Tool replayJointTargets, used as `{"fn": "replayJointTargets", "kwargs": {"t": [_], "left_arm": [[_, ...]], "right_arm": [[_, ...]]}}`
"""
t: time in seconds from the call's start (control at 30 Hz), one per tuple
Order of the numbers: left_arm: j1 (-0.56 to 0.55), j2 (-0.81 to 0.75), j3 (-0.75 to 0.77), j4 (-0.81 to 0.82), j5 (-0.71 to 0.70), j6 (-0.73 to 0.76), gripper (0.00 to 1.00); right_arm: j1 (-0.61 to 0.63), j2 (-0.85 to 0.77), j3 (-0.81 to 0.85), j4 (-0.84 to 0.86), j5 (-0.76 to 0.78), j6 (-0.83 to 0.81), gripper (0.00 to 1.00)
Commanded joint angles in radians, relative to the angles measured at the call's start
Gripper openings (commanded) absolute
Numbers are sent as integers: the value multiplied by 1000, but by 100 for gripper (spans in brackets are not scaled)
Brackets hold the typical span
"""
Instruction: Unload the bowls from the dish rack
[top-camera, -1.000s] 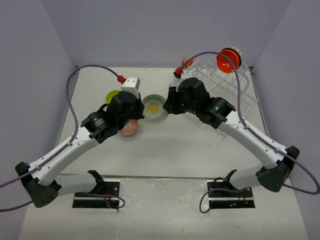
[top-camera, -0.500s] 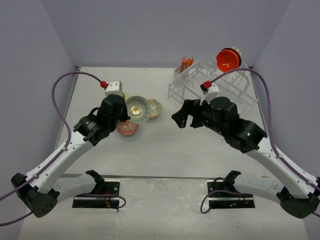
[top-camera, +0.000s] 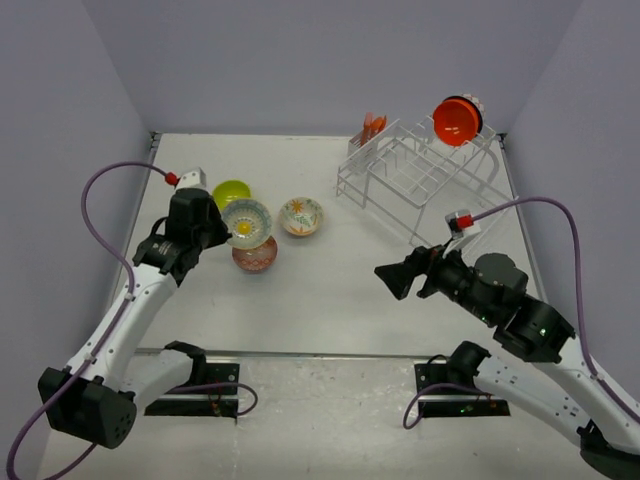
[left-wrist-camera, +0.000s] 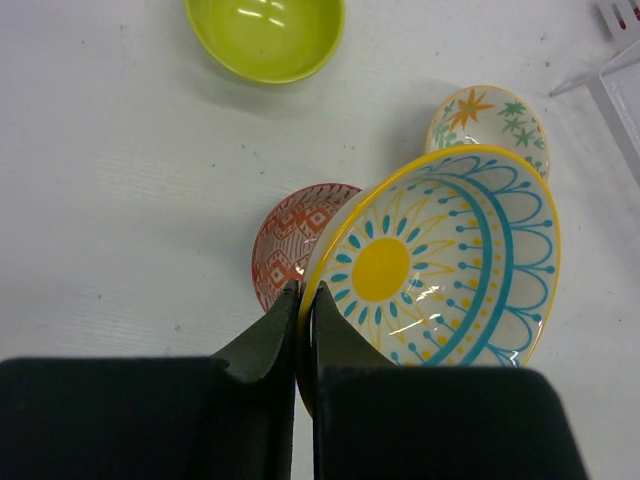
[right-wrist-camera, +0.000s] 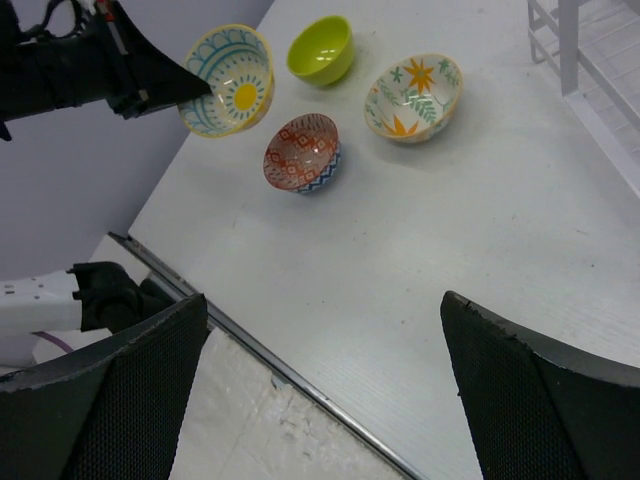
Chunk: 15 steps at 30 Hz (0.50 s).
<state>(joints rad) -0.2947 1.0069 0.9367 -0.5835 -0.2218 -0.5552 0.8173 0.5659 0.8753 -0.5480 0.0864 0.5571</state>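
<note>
A: Two grippers; what is the nearer one doing?
B: The right gripper (top-camera: 388, 278) hangs over the front right part of the table (top-camera: 340, 300), its fingers spread wide and holding nothing.
A: And the left one?
B: The left gripper (left-wrist-camera: 305, 290) is pinched onto the rim of the yellow-centred bowl (left-wrist-camera: 440, 260), which tilts in the air above the red patterned bowl (left-wrist-camera: 285, 245).
A: Which other bowls are out?
B: The floral bowl (top-camera: 301, 216) and the green bowl (top-camera: 231, 192) sit on the table farther back, apart from each other.
A: And the rack?
B: The dish rack (top-camera: 420, 175) stands at the far right corner. An orange bowl (top-camera: 456, 121) leans in its top tier, and orange utensils (top-camera: 373, 125) stand at its far left corner.
</note>
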Motion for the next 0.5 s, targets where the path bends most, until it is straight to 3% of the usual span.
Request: {"fn": "replayJointTargets", "kwargs": {"t": [0.0,0.2,0.47], "left_arm": [[40,31,5,140,170,11,0],[40,176,99,191,265,6,0],[29,495,313,206,387,8,0]], "right_arm": [[2,-44,-4,28,15,-11,99],[2,-48,5,5,3,-54,99],[2,-3,53,-3,38,-108,99]]}}
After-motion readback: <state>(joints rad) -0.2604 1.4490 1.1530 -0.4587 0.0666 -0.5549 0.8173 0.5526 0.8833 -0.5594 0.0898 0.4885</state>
